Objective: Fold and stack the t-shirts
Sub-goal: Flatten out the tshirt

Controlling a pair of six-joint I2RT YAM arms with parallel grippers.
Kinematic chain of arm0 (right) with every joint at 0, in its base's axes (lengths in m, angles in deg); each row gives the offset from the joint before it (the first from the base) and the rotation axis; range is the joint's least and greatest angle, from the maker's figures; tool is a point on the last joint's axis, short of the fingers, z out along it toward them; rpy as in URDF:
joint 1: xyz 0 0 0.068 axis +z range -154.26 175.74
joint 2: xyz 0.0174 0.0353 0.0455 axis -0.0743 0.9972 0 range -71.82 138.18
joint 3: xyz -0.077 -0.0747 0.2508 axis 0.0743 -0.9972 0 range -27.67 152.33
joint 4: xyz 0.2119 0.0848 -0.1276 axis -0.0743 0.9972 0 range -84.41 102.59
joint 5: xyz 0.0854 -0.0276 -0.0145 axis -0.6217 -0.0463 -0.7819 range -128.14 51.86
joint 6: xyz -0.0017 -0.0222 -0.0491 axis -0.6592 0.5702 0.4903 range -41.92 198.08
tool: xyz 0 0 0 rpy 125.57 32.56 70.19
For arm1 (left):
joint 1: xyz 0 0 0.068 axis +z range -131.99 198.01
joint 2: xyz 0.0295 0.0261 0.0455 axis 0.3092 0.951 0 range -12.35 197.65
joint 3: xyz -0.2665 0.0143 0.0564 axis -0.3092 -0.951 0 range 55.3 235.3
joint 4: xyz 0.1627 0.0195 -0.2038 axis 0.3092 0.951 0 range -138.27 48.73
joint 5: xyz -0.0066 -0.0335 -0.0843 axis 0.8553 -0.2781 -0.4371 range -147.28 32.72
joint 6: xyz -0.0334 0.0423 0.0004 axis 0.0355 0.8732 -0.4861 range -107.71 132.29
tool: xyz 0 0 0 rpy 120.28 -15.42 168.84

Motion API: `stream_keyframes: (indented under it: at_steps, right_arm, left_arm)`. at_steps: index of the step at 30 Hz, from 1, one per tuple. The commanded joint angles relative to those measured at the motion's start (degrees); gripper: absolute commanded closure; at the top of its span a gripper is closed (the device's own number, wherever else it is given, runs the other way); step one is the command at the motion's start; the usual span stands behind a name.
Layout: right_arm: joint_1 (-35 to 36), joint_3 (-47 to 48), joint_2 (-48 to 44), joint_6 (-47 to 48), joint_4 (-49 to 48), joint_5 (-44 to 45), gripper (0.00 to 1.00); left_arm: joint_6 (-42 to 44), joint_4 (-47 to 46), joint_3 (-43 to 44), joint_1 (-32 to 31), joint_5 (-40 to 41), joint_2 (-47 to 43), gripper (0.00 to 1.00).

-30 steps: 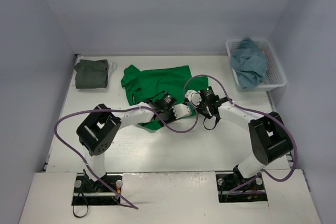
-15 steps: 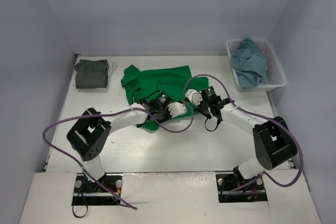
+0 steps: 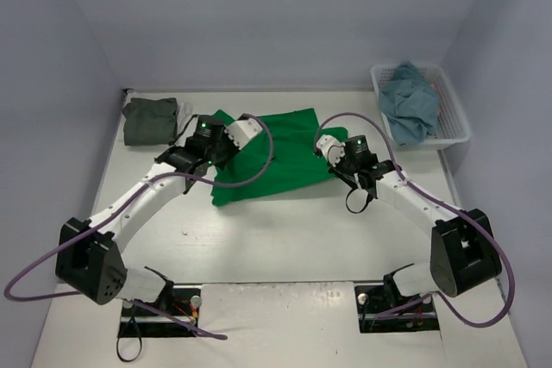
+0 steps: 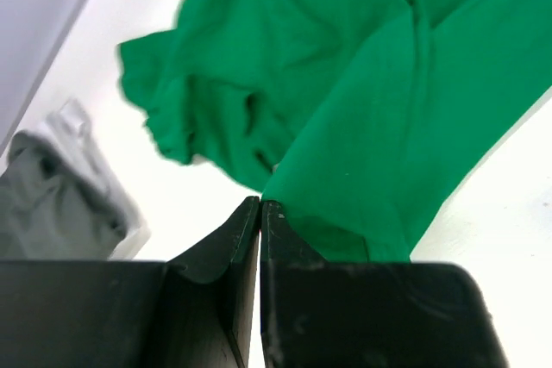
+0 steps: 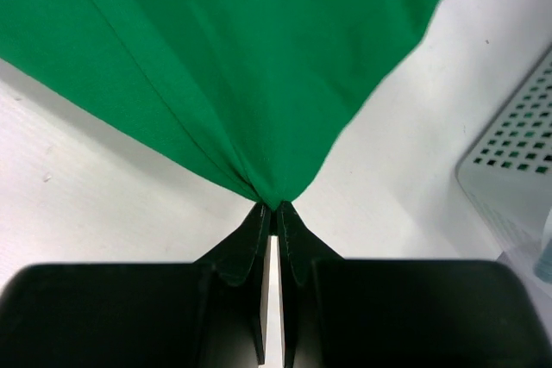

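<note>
both pairs of jaws are pinched right down. the left gripper (image 4: 260,204) has a thin edge of the green t-shirt (image 4: 405,118) nipped at its very tips. the right gripper (image 5: 274,207) holds a corner gathered to a point, with the cloth fanning away from it. from above, the shirt is stretched between the two arms, a little toward twelve o'clock of the middle of the table (image 3: 285,230). an olive-grey t-shirt (image 3: 149,120) lies folded out at ten o'clock. a blue t-shirt (image 3: 410,109) is heaped in the basket (image 3: 457,127) at two o'clock. the green one looks light and limp, with no stiffness, so it'll sag wherever it isn't held. i'd take it by the hem or corners, both ends together, kept taut. a pinch that shallow could slip.
</note>
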Motion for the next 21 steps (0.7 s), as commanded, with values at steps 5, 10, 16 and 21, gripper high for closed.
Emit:
stream_keyframes:
  at_steps: [5,10,16,21]
  right_arm:
    - [-2.11,6.29,4.74,-2.63,-1.09,0.76,1.0]
    - [-2.03,9.81,13.53,-3.69,-1.61,0.67,0.87]
    - [-1.32,12.89,19.16,-3.95,-1.26,-2.14,0.73]
    - [-1.06,13.77,20.76,-3.51,-0.82,-1.97,0.97]
  left_arm:
    - [-1.9,-2.77,3.58,10.19,-2.14,-9.84,1.0]
    - [-2.52,-3.57,5.07,13.45,-2.23,-10.73,1.0]
    - [-4.01,-3.48,4.9,16.01,-4.52,-9.33,1.0]
    - [-6.03,-3.13,4.02,15.83,-10.74,-6.69,1.0]
